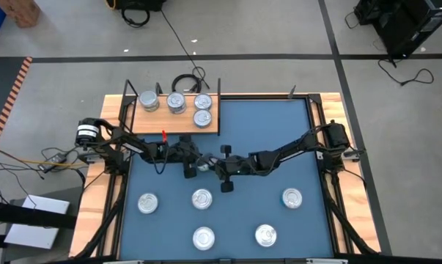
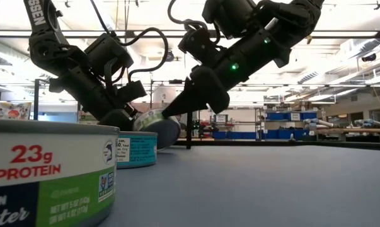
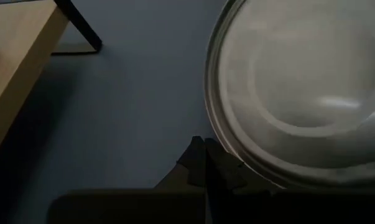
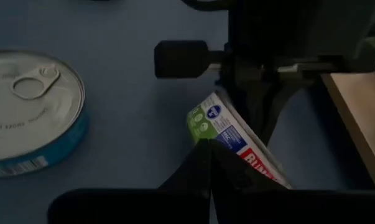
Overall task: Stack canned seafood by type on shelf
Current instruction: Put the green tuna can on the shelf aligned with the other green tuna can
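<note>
At mat centre, tilted tin [image 2: 157, 126], between both pincers' closed tips

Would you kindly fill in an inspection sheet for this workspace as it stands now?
Surface: blue mat on a wooden table.
Job's things: four tins on the shelf; five tins on the mat; one tilted tin between both grippers.
Clutter: nothing seen.
Grippers: left gripper and right gripper, both shut, meet mid-mat at the tilted tin.
Cables: black coil behind the shelf; loose wires at the left.
Surroundings: grey floor, black equipment.
</note>
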Motion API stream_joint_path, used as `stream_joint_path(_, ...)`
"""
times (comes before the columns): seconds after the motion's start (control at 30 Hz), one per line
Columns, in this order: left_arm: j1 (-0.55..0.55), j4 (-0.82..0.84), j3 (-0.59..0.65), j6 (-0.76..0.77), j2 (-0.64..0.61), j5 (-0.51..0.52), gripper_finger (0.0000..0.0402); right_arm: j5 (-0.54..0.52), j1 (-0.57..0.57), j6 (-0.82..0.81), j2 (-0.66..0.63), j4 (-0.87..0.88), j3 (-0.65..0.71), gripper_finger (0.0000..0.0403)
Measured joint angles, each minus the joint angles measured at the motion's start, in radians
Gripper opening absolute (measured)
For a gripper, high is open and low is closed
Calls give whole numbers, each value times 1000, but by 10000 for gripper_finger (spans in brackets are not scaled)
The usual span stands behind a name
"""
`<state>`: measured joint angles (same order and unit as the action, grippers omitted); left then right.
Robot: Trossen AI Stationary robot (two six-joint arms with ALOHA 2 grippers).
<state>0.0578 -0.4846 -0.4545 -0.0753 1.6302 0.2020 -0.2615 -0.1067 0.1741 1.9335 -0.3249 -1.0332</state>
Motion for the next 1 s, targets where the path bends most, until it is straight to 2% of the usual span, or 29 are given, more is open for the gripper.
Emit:
stream_joint_path(0.7, -33, 5, -3, -53, 0, -34, 0, 15, 41, -25, 0, -83, -1, 19)
stream_joint_path(1.0, -43, 68, -3, -51, -25, 38, 0, 23, 49, -48, 0, -81, -1, 25)
